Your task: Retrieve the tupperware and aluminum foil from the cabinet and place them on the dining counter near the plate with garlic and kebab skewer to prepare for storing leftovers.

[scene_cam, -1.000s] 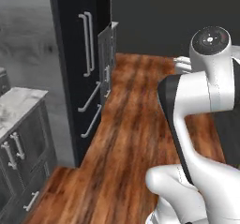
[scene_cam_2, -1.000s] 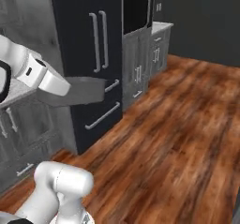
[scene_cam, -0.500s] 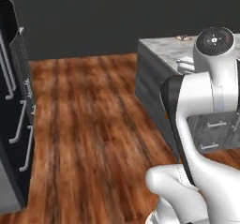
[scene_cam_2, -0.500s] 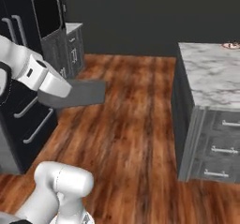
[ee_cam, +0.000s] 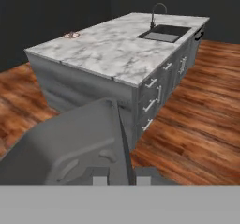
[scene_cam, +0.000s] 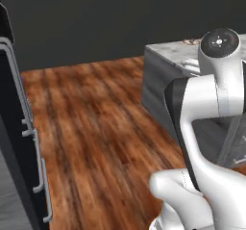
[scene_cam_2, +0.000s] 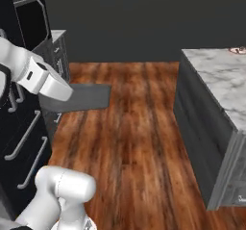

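- The gripper (ee_cam: 118,175) pinches the tub (ee_cam: 79,138), carried above the floor.
- The island (ee_cam: 117,49) with the plate (ee_cam: 71,34) lies ahead.
- Placing remains; foil unseen.

We see a floor (scene_cam_2: 139,142) of reddish-brown wood planks with dark grain running across the room; behind it the far wall (scene_cam_2: 144,17) is dark grey and plain. On the left stand tall black units with long pale bar handles (scene_cam: 33,176); among them, in the right base view, a dark oven recess (scene_cam_2: 31,19) sits above a grey drawer cabinet (scene_cam_2: 60,56). In the hand view an island carries a black sink (ee_cam: 164,32) with a curved tap (ee_cam: 157,10); its grey side holds drawers (ee_cam: 157,94) with pale handles. The light is dim and even.
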